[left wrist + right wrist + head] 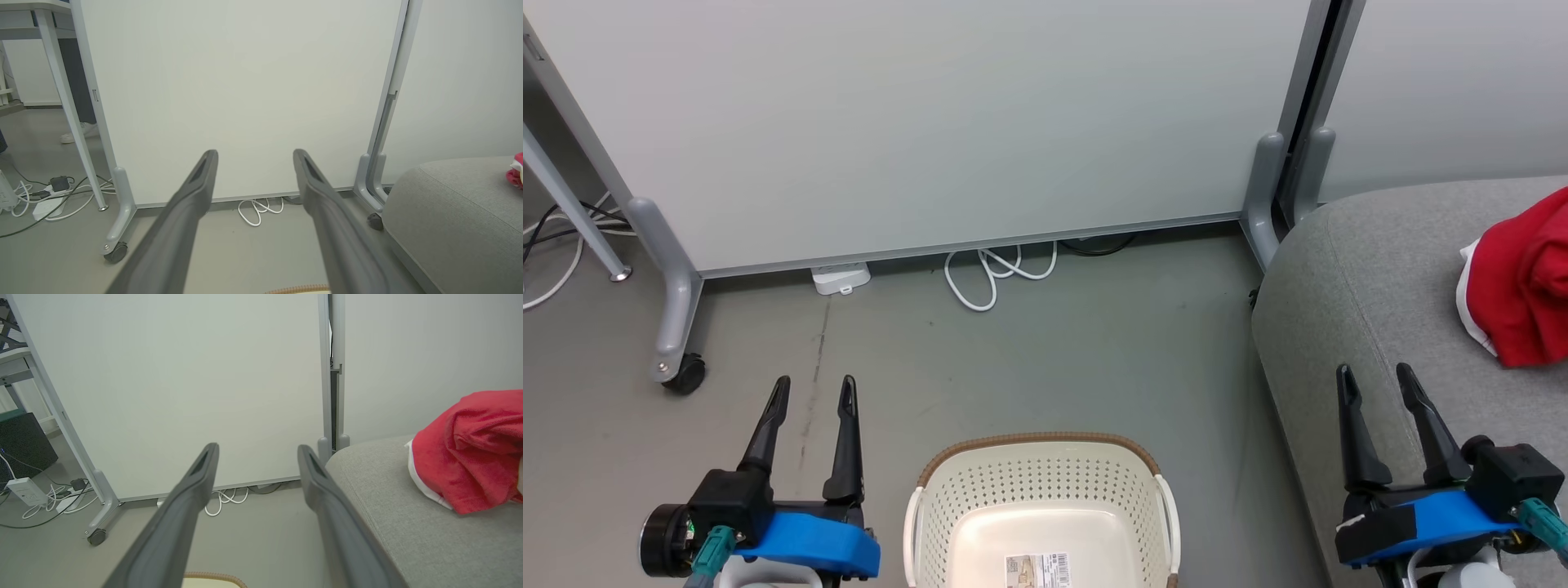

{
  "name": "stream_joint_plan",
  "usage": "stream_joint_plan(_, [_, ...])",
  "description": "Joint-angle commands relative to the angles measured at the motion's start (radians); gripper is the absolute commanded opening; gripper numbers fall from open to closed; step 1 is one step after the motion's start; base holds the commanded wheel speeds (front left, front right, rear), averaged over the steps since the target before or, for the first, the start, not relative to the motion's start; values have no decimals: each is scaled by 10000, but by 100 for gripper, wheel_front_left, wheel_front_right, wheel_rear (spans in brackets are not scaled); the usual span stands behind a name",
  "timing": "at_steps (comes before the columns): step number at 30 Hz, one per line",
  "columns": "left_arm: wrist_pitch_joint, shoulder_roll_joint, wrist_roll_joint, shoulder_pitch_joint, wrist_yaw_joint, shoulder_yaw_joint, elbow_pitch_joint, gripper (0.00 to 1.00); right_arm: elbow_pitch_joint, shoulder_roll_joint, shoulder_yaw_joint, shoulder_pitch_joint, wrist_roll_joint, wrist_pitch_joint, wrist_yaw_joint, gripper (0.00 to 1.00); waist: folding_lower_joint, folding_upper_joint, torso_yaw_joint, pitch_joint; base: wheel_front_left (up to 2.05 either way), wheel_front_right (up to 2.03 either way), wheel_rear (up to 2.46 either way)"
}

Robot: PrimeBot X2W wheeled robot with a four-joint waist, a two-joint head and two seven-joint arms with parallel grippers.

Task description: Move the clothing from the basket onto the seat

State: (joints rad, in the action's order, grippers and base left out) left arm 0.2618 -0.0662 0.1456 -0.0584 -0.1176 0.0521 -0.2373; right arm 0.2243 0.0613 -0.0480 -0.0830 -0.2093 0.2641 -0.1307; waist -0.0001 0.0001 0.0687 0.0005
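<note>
Bunching red with a white edge, the clothing (1521,278) lies on the right of the grey seat (1364,278), well apart from the basket (1045,482) on the floor, whose visible bottom shows a paper label and no fabric. The left tool (814,384) and right tool (1376,371) stand wide and empty. Best next, I judge: check the basket's hidden near end before finishing.

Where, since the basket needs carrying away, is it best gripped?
Probably by its white side handles: the basket stands upright between the open left gripper and right gripper, one handle facing each, so each can come in from its own side.
</note>
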Motion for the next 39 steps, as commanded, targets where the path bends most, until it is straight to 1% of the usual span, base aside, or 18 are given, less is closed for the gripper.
stream_joint_plan(1, [47, 8, -85, 46, -47, -32, -41, 100, 55, -35, -15, 142, -32, 3, -1, 100, 1, -1, 11, -3, 0, 0, 0])
stream_joint_plan(15, [47, 112, -192, -20, -150, -193, -423, 100, 180, -113, 56, 230, -123, 3, -1, 100, 1, -1, 36, -30, 0, 0, 0])
stream_joint_plan(16, [-6, 102, -146, 6, -63, -136, -449, 0, 196, -84, 58, 71, -102, 0, 0, 0, 1, -1, 37, -33, 0, 0, 0])
stream_joint_plan(21, [-74, 125, -51, 360, -64, -113, -852, 0, 633, -111, 59, 213, -190, -31, 0, 0, 1, -1, 35, -33, 0, 0, 0])
stream_joint_plan(39, [-987, 132, 3570, 112, -82, -509, -650, 0, 505, -108, -127, 77, -3597, -963, 0, 0, 1, -1, -76, -25, 0, 0, 0])
